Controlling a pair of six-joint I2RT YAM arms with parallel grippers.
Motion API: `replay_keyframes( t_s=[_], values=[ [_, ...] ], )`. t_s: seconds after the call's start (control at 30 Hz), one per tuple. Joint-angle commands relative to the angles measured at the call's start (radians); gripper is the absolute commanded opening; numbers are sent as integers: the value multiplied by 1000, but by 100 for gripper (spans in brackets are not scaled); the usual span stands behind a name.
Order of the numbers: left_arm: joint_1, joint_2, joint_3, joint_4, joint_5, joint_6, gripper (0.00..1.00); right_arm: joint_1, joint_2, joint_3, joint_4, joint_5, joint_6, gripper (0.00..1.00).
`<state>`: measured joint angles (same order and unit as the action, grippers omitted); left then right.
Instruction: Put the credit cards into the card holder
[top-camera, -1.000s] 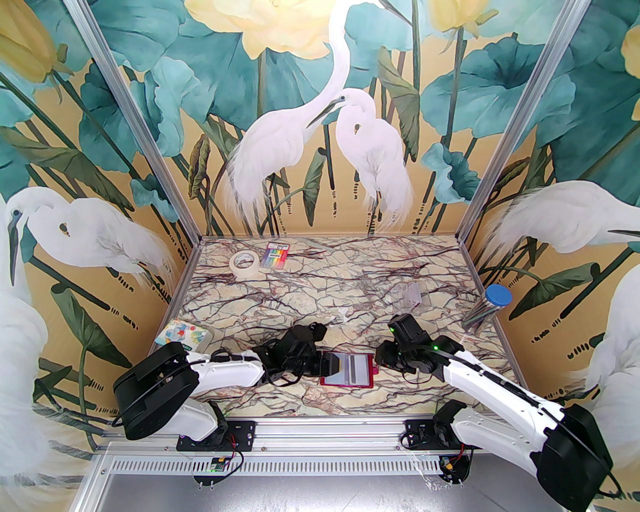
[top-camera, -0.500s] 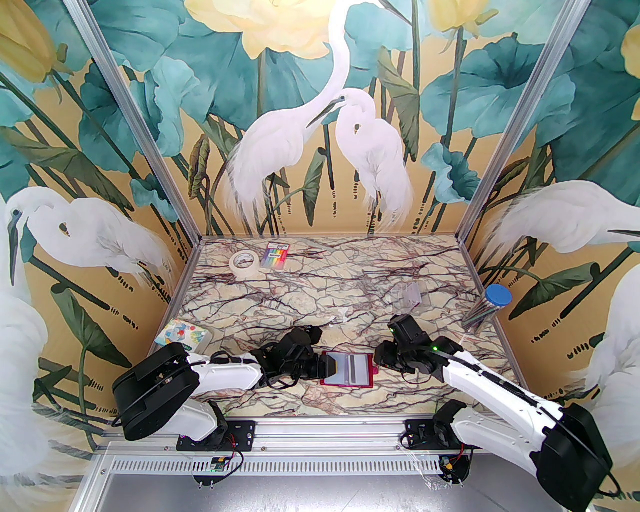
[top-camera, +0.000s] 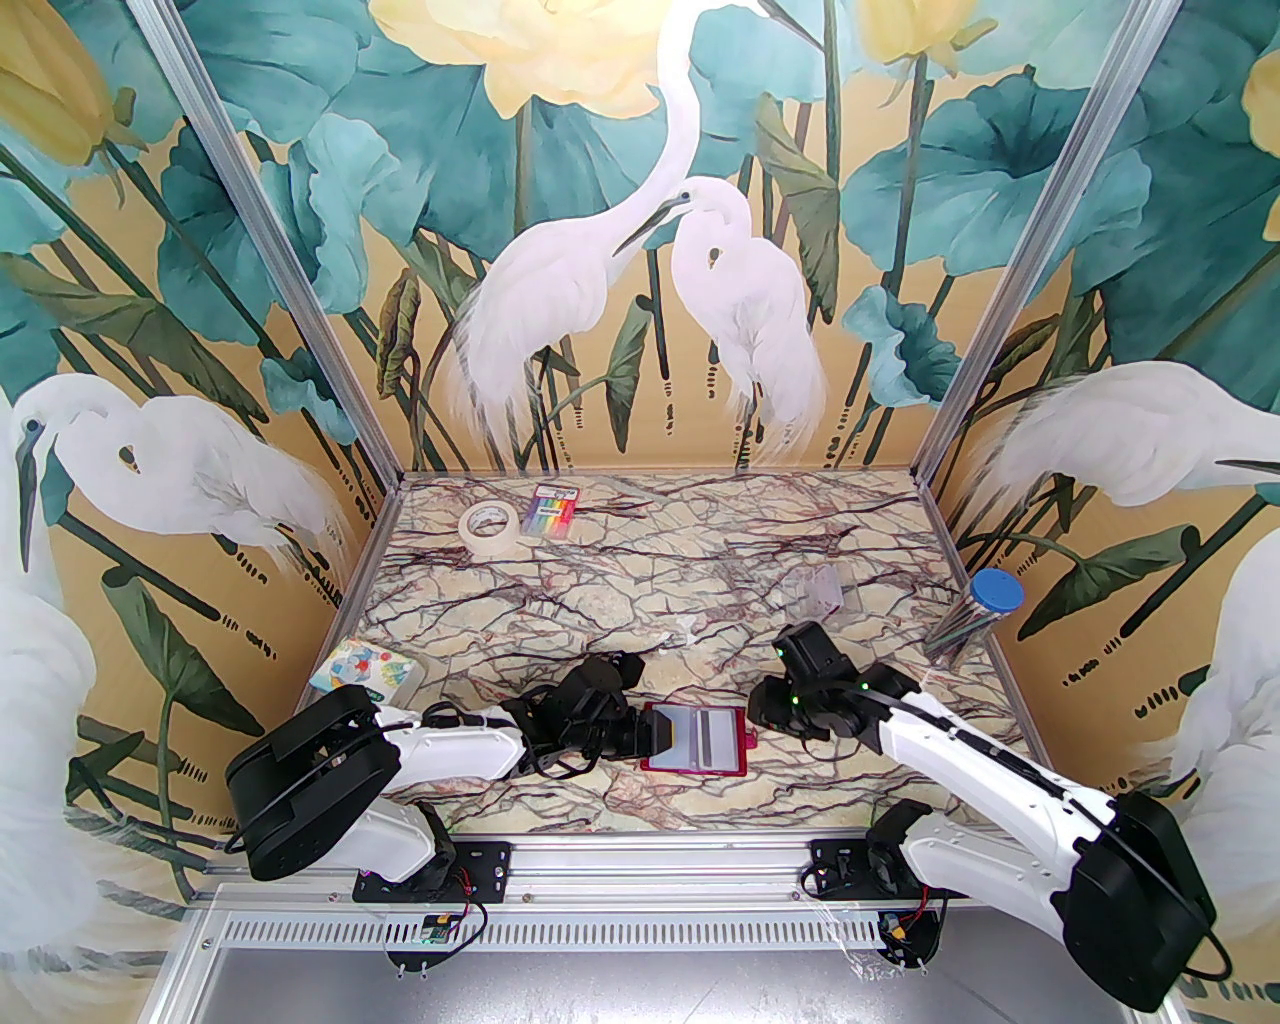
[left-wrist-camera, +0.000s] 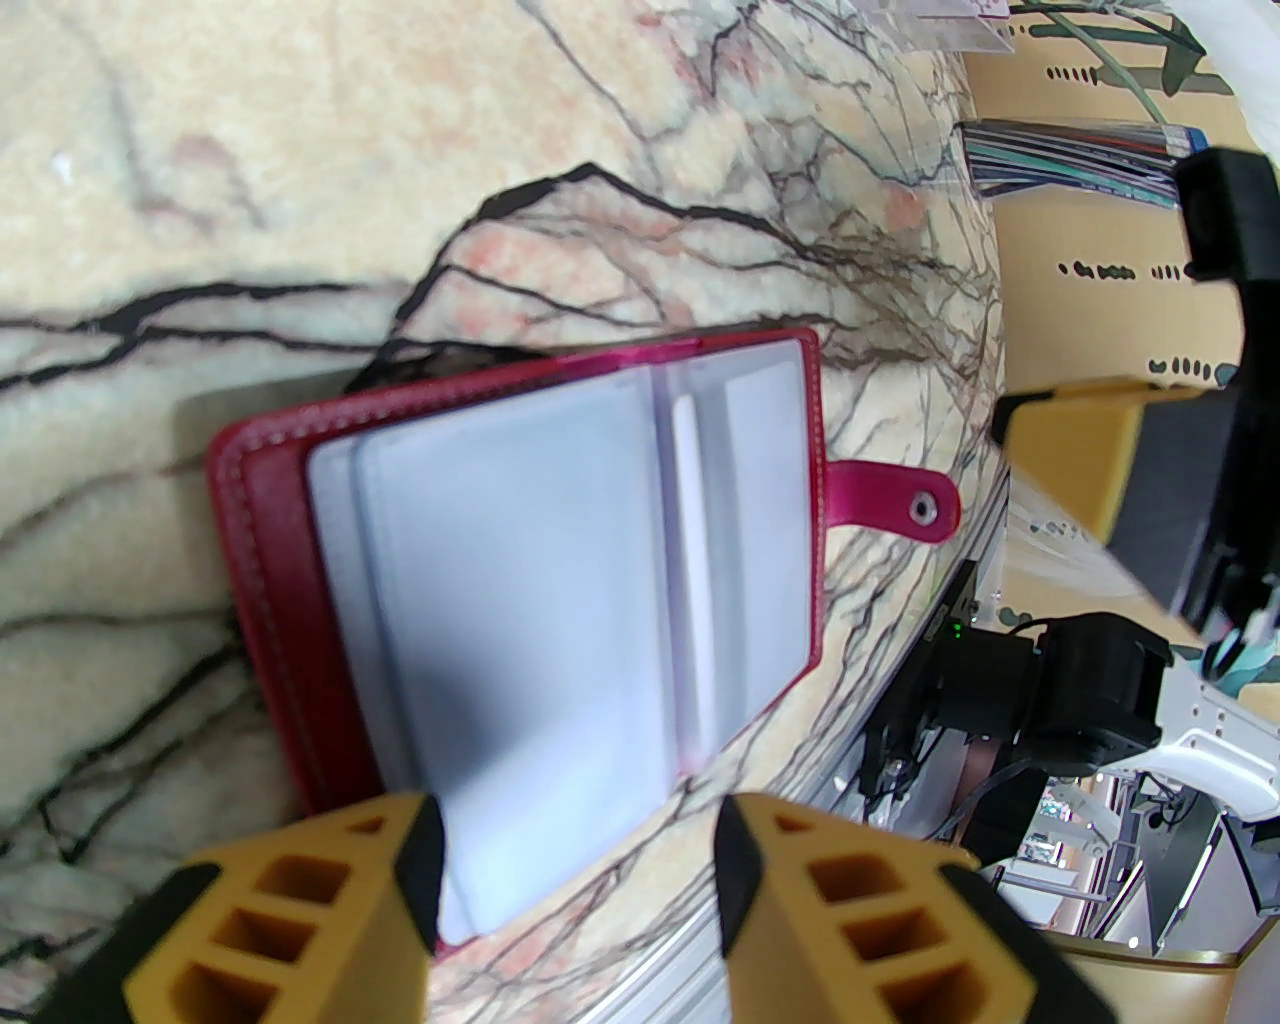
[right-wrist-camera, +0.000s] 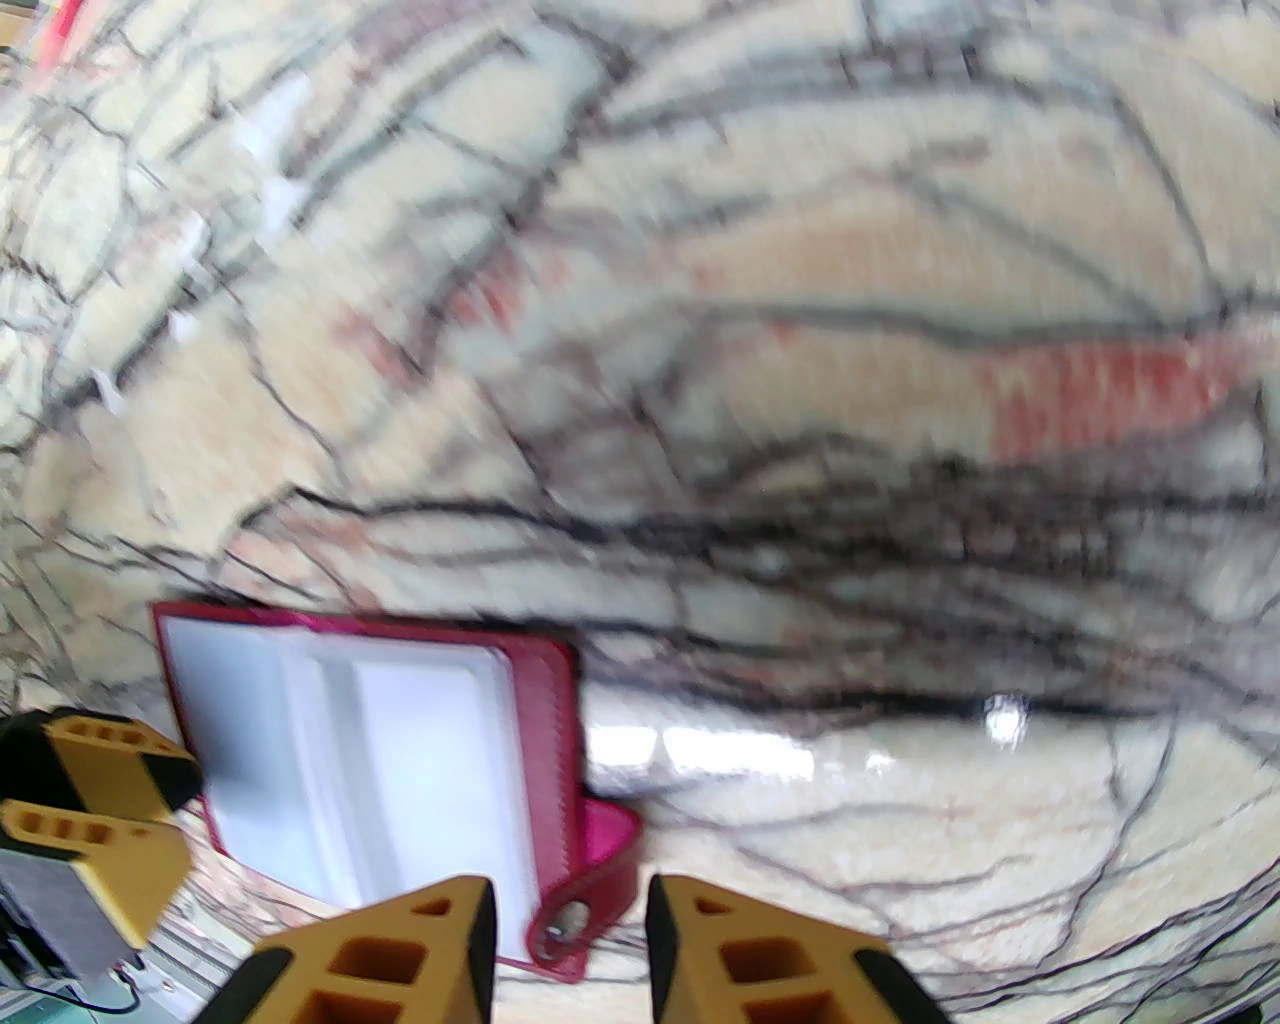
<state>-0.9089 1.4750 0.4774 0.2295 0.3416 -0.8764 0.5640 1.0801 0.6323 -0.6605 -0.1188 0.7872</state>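
Looking from above, the card holder (top-camera: 690, 767) lies open and flat on the marble table (top-camera: 640, 600), near the front edge and between the two arms. Pale grey-lilac empty plastic sleeves sit inside it. The left gripper (top-camera: 658, 735) rests at its left edge. The right gripper (top-camera: 757, 718) is just beside its right edge, where the snap tab (top-camera: 748, 738) sticks out. Far at the back lie a tape roll (top-camera: 490, 525) and a rainbow-striped packet (top-camera: 555, 510). A clear plastic case (top-camera: 822, 592) lies further right.

From the left wrist, the left gripper (left-wrist-camera: 575, 880) has its fingers well spread. One corner of the card holder (left-wrist-camera: 265, 560) reaches into the gap, close to one finger. I cannot tell if that finger touches it. The empty plastic sleeves cover both halves, and the snap tab (left-wrist-camera: 900, 505) points away from the holder.

From the right wrist the picture is blurred. The right gripper (right-wrist-camera: 570, 905) has its fingers a little apart, and the snap tab (right-wrist-camera: 600, 850) lies just in front of this gap. If the fingers touch it I cannot tell. The card holder (right-wrist-camera: 545, 720) shows the white-looking empty plastic sleeves, and the left gripper (right-wrist-camera: 180, 815) stands at its opposite edge.
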Motion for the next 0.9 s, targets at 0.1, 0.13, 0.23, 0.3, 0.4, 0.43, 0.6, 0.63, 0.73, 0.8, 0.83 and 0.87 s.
replay_keyframes(
  t_s=[0.1, 0.13, 0.23, 0.3, 0.4, 0.43, 0.6, 0.63, 0.73, 0.8, 0.83, 0.87],
  values=[
    [4, 25, -17, 19, -26, -11, 50, -58, 23, 105, -60, 37, -84, 32],
    [5, 25, -16, 20, -26, -11, 50, -70, 26, 120, -68, 40, -96, 33],
    [4, 31, -14, 23, -24, -11, 50, -120, 38, 183, -105, 62, -145, 33],
    [5, 36, -14, 25, -21, -12, 50, -159, 46, 228, -131, 84, -177, 33],
    [5, 43, -14, 29, -19, -13, 50, -226, 67, 298, -154, 121, -236, 34],
    [5, 44, -13, 30, -18, -13, 50, -236, 77, 317, -160, 155, -255, 34],
    [5, 43, -17, 34, -19, -15, 50, -307, 159, 393, -155, 234, -335, 37],
    [5, 43, -16, 34, -18, -13, 50, -321, 183, 412, -156, 231, -344, 38],
    [5, 49, -15, 37, -16, -12, 50, -361, 264, 480, -167, 239, -381, 39],
    [4, 55, -13, 40, -16, -12, 50, -386, 319, 528, -175, 265, -413, 40],
    [4, 57, -13, 42, -14, -11, 50, -399, 349, 548, -181, 273, -425, 41],
    [5, 58, -13, 43, -13, -11, 50, -414, 383, 574, -189, 273, -439, 42]
  ],
)
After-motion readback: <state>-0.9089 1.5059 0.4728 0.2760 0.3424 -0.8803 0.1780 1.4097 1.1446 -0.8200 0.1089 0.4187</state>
